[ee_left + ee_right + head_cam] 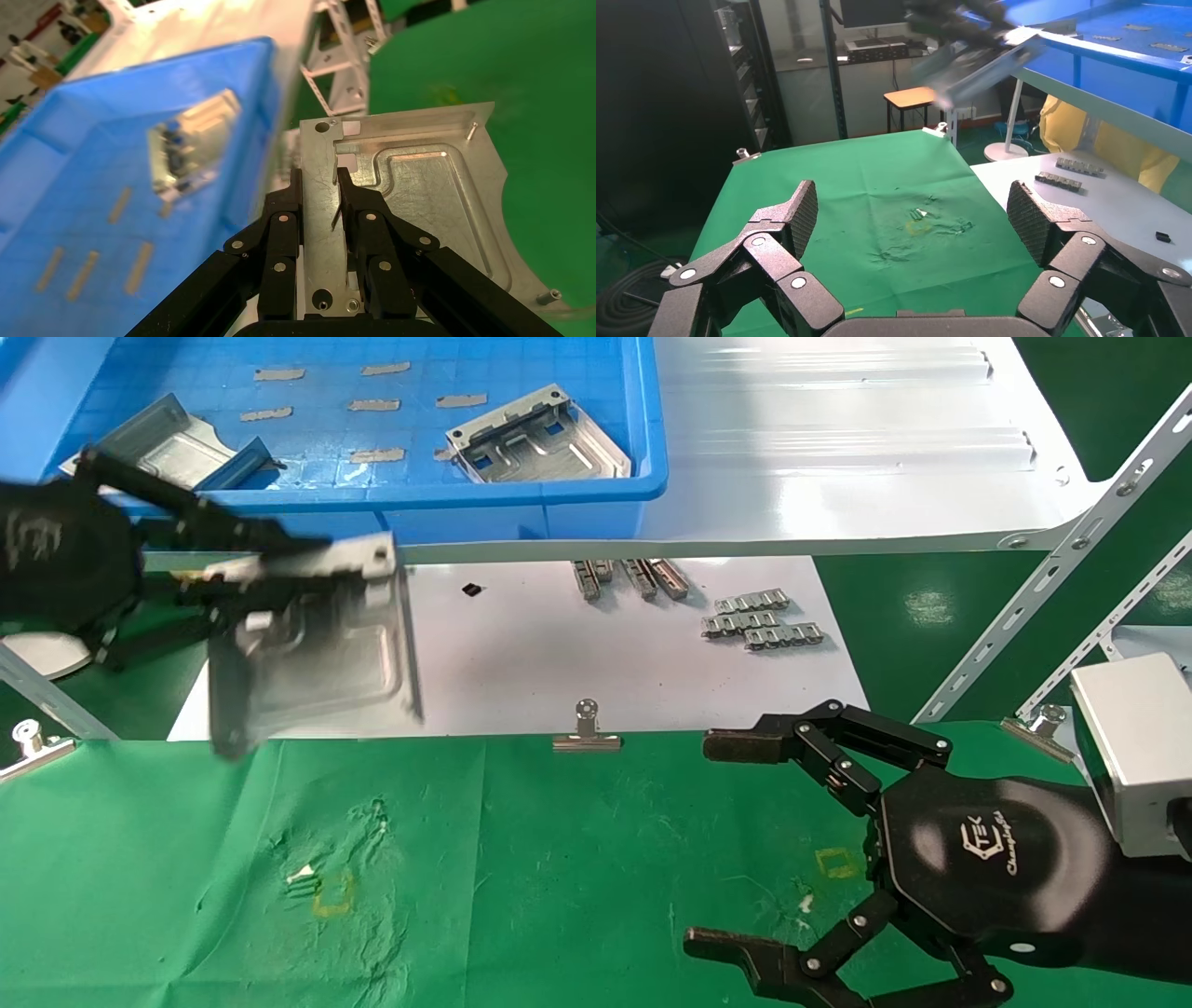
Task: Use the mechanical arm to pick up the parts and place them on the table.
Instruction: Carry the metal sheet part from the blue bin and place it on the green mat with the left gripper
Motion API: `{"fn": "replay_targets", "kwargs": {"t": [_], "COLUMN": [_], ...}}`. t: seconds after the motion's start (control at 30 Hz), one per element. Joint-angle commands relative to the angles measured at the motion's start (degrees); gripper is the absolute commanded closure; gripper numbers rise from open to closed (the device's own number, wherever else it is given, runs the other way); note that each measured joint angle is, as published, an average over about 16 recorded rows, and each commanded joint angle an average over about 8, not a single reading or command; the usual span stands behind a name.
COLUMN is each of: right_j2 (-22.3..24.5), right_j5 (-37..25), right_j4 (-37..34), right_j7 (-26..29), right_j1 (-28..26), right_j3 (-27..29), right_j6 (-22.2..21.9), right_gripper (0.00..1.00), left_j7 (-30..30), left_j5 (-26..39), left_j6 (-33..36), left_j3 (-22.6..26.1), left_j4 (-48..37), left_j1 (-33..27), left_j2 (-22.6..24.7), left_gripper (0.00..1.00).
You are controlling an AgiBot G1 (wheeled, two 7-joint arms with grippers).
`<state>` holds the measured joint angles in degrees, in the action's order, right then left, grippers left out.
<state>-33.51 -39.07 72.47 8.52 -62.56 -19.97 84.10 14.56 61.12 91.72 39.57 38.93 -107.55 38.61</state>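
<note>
My left gripper (270, 581) is shut on a silvery stamped plate (321, 649) and holds it in the air, hanging on edge, above the white board at the back edge of the green table (559, 859). In the left wrist view the fingers (358, 210) clamp the plate's flat rim (422, 196). Two more plates lie in the blue bin: one at the right (540, 435), one at the left (177, 444). My right gripper (722, 845) hangs open and empty over the green cloth at the right; its fingers (800, 210) show in its wrist view.
The blue bin (521, 495) sits on a glossy white shelf (838, 458). Small grey ribbed strips (759, 621) lie on the white board (559, 663). Binder clips (587, 733) pin the cloth edge. Yellow square marks (332, 893) show on the cloth. Slotted metal struts (1043, 589) stand at the right.
</note>
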Motion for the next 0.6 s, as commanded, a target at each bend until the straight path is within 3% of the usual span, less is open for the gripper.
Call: {"fn": "replay_targets", "kwargs": {"t": [0.03, 0.23, 0.43, 0.47, 0.5, 0.6], "right_j2": [0.00, 0.00, 0.00, 0.00, 0.00, 0.01], "right_j5": [0.00, 0.00, 0.01, 0.01, 0.01, 0.01], "right_j4": [0.00, 0.00, 0.00, 0.00, 0.00, 0.00], "right_j7": [0.00, 0.00, -0.01, -0.01, -0.01, -0.01], "right_j1": [0.00, 0.00, 0.00, 0.00, 0.00, 0.00], "right_j3": [0.00, -0.01, -0.01, -0.01, -0.01, -0.01], "right_j6": [0.00, 0.00, 0.00, 0.00, 0.00, -0.01], "right_gripper": [0.00, 0.00, 0.00, 0.00, 0.00, 0.00], "left_j7": [-0.36, 4.83, 10.39, 11.28, 12.19, 14.85], "left_j5": [-3.17, -1.48, -0.20, 0.09, 0.45, 1.78], "left_j6": [-0.23, -0.56, -0.97, -1.17, -1.42, -2.45], "left_j3": [1.99, 8.54, 14.08, 14.78, 15.41, 16.80], "left_j4": [4.58, 6.01, 1.04, -0.20, -1.49, -5.56], "left_j1": [1.99, 4.27, 6.41, 6.68, 6.91, 7.66], "left_j2": [-3.21, -4.70, -2.83, -2.38, -1.91, -0.25], "left_gripper": [1.00, 1.00, 0.99, 0.95, 0.86, 0.48]}}
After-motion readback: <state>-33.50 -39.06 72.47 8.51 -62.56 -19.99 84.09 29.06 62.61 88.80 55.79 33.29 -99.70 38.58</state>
